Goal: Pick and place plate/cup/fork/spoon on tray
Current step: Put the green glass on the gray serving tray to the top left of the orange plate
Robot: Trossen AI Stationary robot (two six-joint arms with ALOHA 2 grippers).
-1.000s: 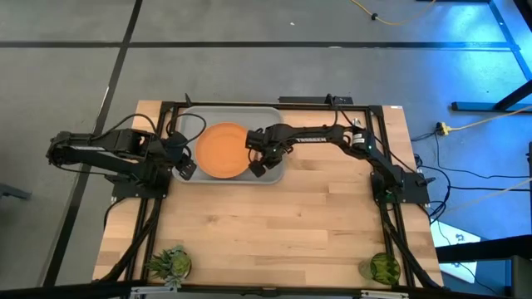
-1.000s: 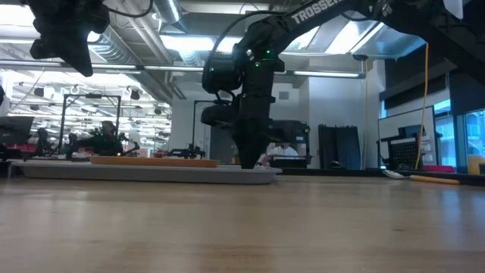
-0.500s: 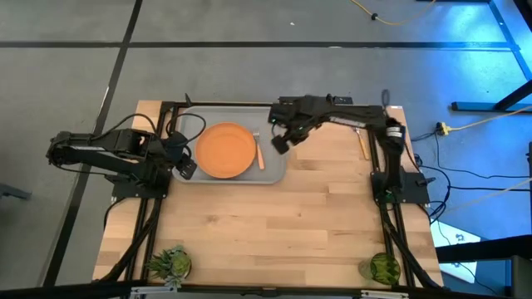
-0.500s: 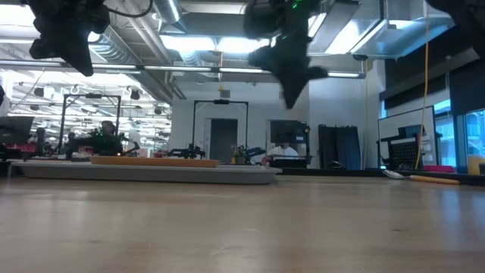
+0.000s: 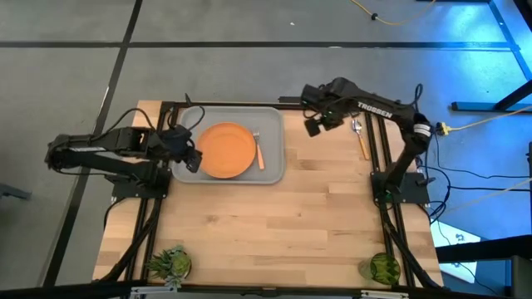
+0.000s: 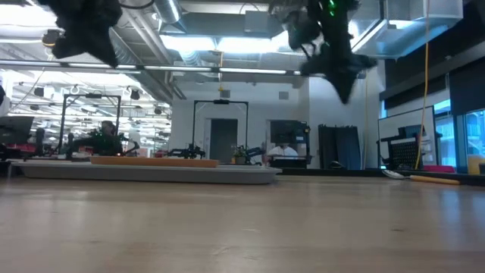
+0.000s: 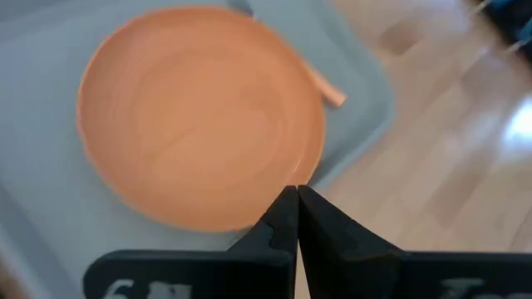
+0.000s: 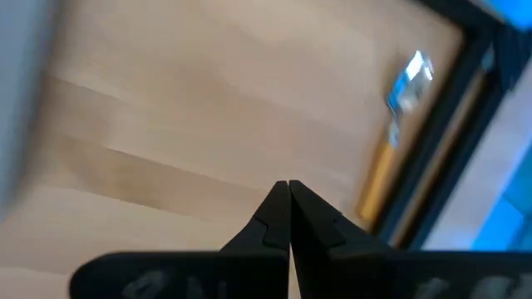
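Observation:
The orange plate point(image 5: 226, 150) lies on the grey tray point(image 5: 189, 119) at the far left. The fork point(image 5: 259, 149) lies on the tray to the right of the plate, tines toward the far edge. The spoon point(image 5: 361, 137) lies on the table at the far right; it also shows in the right wrist view point(image 8: 391, 141). The green cup point(image 5: 382, 267) stands at the near right corner. My left gripper point(image 7: 296, 193) is shut and empty, above the plate's left rim point(image 5: 193, 161). My right gripper point(image 8: 288, 186) point(image 5: 315, 125) is shut and empty, raised between tray and spoon.
A spiky green plant-like object point(image 5: 170, 262) stands at the near left corner. Dark frame rails point(image 5: 384, 166) run along the table's sides and far edge. Bare wood point(image 5: 266, 224) spans the table's middle and near part.
My right gripper has risen from the tray's right part and gone toward the table's right edge and far edge, toward the spoon. The fork now lies in view on the tray beside the plate. My left gripper has shifted a little to the right, toward the plate.

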